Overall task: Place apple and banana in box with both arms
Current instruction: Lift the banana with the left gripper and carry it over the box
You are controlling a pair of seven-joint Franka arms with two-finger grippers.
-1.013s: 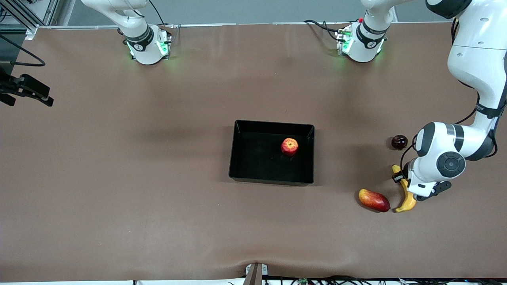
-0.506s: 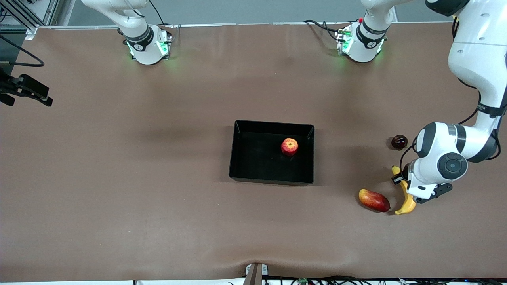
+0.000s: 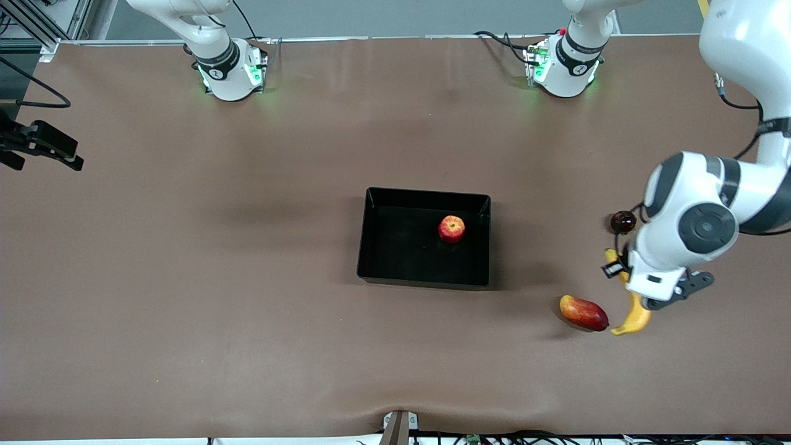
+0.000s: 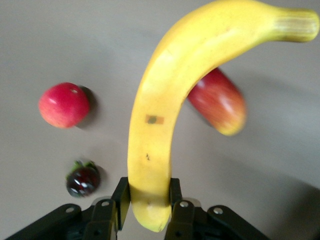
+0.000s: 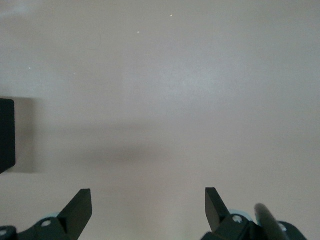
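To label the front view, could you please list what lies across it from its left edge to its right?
Right gripper → box → apple → mango → banana, held by the left gripper.

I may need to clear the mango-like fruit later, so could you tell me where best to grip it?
Probably across the mango-like fruit at its narrower middle, coming from above: it lies flat and elongated on the table, with bare surface along both long sides.

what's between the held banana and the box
Only bare table in the front view; the mango-like fruit lies nearer the camera than that stretch. The left gripper holds the banana; box.
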